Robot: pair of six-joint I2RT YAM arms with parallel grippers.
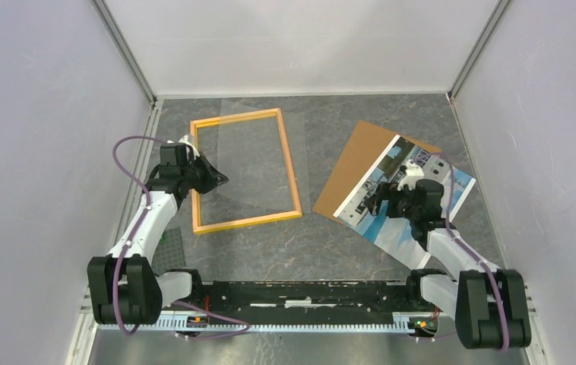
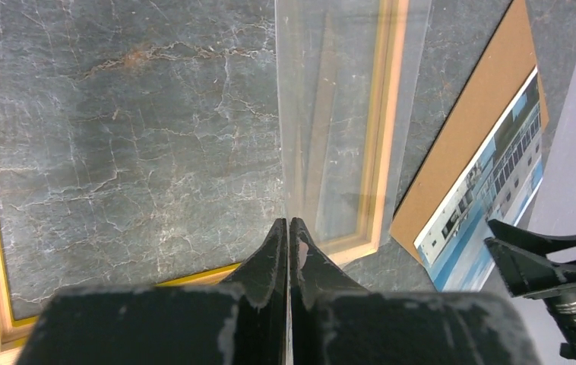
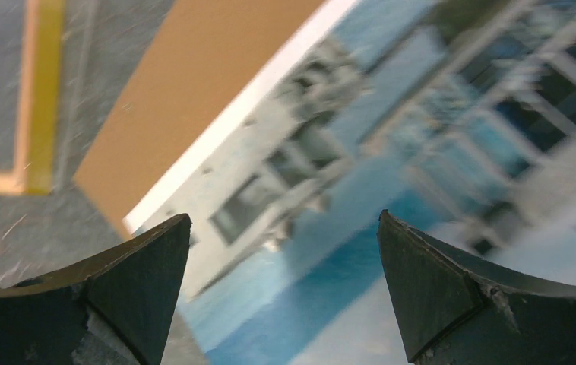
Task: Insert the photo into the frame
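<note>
My right claw (image 3: 284, 216) hangs spread wide just above the large rectangular paper photo print (image 1: 362, 204) of a white building and blue sky. It lies face up and skewed, partly on the brown fibreboard backing panel (image 1: 353, 156), well right of the thin orange-yellow wooden frame (image 1: 291, 163). My left claw (image 2: 288, 222) is pinched on the clear transparent sheet (image 2: 330, 114) over the frame. The photo is likely light, floppy, easily creased and slick on its flat face. Best to take a corner or edge lying past the panel, with a gentle pinch.
</note>
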